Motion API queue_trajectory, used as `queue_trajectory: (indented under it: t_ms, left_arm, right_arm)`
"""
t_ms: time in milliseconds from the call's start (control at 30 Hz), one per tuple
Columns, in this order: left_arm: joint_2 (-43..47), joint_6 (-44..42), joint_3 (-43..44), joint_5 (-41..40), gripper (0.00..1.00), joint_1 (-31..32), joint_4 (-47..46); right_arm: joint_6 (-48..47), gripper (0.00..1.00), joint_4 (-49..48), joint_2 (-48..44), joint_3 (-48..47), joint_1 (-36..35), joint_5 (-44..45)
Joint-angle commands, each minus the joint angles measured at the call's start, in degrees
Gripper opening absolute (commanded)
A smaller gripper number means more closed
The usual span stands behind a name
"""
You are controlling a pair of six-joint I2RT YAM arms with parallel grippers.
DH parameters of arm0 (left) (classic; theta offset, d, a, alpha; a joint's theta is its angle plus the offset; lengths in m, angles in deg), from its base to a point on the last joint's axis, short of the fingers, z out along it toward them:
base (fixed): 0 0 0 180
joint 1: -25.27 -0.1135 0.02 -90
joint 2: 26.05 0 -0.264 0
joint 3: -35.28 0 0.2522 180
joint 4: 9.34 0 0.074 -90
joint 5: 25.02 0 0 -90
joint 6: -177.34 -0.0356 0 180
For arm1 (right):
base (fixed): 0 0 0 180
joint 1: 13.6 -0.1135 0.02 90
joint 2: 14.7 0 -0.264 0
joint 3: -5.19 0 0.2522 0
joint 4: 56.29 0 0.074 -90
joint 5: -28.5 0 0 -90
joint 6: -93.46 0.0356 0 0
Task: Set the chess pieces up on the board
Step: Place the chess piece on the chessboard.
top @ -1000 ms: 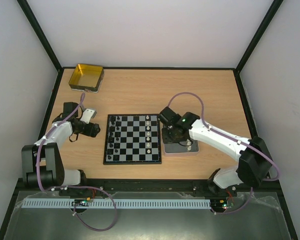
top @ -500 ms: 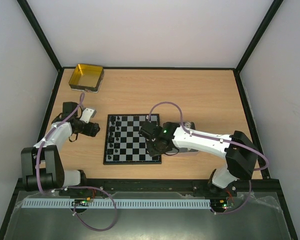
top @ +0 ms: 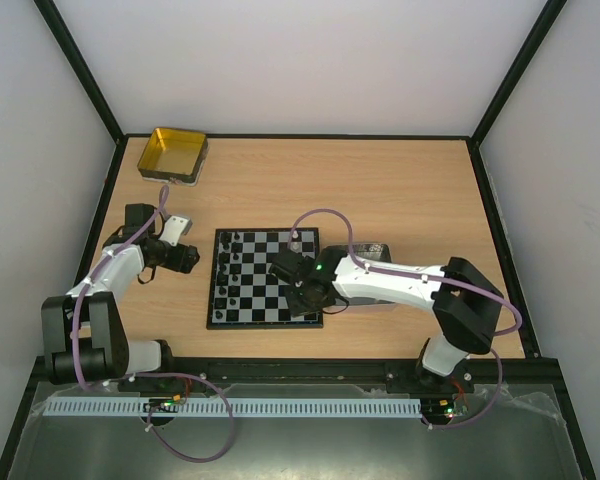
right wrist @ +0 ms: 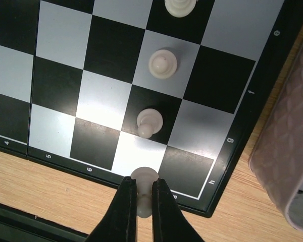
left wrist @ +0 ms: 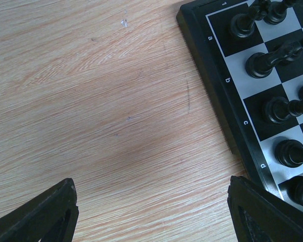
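Observation:
The checkered board (top: 265, 278) lies mid-table, with several black pieces (top: 232, 268) on its left columns and white pieces (top: 296, 241) on the right. My right gripper (top: 298, 290) hangs over the board's near right corner, shut on a white pawn (right wrist: 144, 194) held over the board's edge (right wrist: 192, 199) in the right wrist view. Other white pawns (right wrist: 150, 122) stand on squares just beyond it. My left gripper (top: 185, 262) is open and empty over bare wood left of the board (left wrist: 232, 126), whose black pieces (left wrist: 260, 63) show in the left wrist view.
A yellow square tin (top: 173, 154) stands at the back left. A dusty-pink bin (top: 372, 250) lies right of the board, mostly hidden under my right arm; its rim (right wrist: 288, 151) shows in the right wrist view. A small white object (top: 177, 227) lies by my left arm.
My right arm has swung left from the bin to over the board's near right corner, carrying a white pawn. The left arm has hardly moved.

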Motion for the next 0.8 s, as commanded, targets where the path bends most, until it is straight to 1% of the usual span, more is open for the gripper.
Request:
queue_trajectory:
  t_ms: [0,767]
  left_arm:
    - [1.1,0.1,0.5,-0.1,0.81,0.3,-0.1]
    - [1.3,0.1,0.5,0.3,0.82,0.3,-0.1]
  right_arm:
    - [0.7,0.02,-1.5,1.5,0.3,-0.5,0.3]
    - [0.3,0.02,-1.3,5.5,-1.2,-1.2,-1.1]
